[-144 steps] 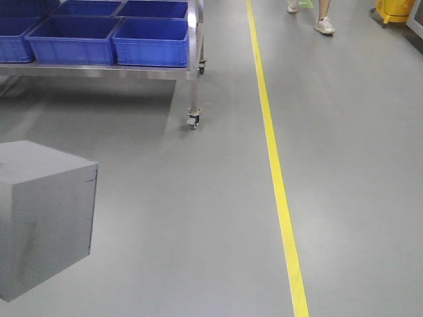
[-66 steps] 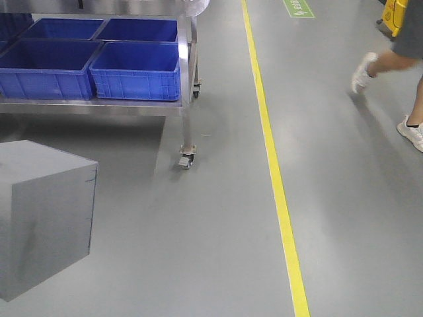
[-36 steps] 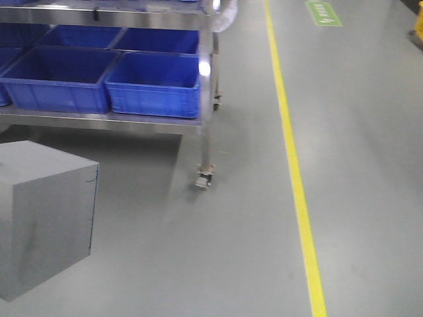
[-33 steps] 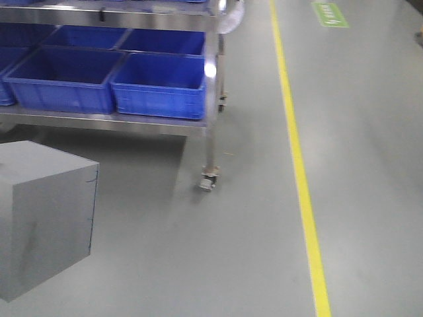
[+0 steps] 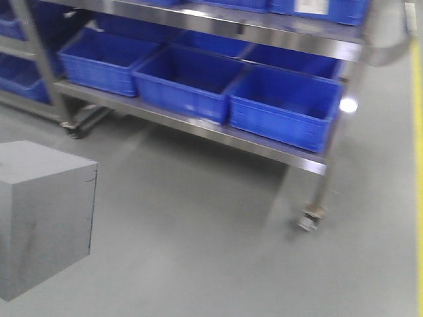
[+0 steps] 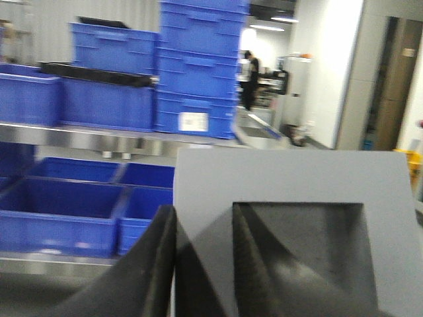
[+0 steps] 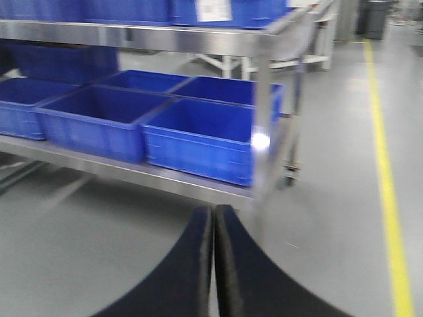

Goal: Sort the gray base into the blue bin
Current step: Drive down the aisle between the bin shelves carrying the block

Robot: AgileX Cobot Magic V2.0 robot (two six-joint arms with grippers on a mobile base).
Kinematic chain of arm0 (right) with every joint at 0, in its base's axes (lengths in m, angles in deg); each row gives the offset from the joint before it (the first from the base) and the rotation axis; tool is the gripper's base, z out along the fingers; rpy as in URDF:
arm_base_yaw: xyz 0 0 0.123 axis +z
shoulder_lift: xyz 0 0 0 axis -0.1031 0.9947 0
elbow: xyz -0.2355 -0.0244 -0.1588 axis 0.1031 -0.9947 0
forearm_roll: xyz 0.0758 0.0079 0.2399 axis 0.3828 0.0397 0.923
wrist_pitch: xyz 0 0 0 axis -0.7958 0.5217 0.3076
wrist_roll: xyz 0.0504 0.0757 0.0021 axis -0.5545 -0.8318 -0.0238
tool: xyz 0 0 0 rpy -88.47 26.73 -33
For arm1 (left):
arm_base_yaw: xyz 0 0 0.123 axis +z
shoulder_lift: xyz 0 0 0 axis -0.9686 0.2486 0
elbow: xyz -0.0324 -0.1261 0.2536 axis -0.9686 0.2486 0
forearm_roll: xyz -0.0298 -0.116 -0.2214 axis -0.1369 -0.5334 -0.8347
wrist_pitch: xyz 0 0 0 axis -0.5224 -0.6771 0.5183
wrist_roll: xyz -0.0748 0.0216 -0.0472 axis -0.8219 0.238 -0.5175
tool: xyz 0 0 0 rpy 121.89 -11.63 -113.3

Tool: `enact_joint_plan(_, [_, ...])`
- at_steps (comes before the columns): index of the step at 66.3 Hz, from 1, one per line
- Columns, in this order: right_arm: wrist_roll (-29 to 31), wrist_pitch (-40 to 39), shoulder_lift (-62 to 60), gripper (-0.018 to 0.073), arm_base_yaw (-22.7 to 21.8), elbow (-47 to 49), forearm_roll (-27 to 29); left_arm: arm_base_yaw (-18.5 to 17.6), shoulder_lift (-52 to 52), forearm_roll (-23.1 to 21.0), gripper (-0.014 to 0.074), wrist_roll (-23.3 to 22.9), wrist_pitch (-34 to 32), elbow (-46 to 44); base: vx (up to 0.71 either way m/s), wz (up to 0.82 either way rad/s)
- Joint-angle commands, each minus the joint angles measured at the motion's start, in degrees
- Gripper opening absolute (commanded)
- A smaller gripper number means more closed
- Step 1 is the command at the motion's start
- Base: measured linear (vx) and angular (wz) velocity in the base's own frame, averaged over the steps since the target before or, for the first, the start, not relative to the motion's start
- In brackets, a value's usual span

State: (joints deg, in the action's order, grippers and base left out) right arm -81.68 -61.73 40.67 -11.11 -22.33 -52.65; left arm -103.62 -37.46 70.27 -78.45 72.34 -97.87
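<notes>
Left wrist-mounted view: left gripper [image 6: 203,264] clamps gray base [image 6: 291,175].

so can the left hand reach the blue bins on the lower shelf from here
Probably not yet. The left hand is shut on the gray base, and bare floor lies between the robot and the blue bins; the upper shelf hangs over them, leaving only a gap at the front.
</notes>
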Motion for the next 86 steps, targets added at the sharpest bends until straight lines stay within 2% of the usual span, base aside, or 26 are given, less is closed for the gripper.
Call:
enact_joint_plan(1, [0.51, -4.18, 0.83, -0.0005, -0.04, -0.11, -0.41, -0.24, 0.36, 0.0, -0.0006, -0.36, -6.15, -1.67, 0.31, 0.84])
enact_joint_plan(86, [0.51, -4.18, 0.83, -0.0005, 0.01, -0.11, -0.41, -0.24, 0.36, 0.0, -0.0006, -0.36, -6.15, -1.67, 0.28, 0.74])
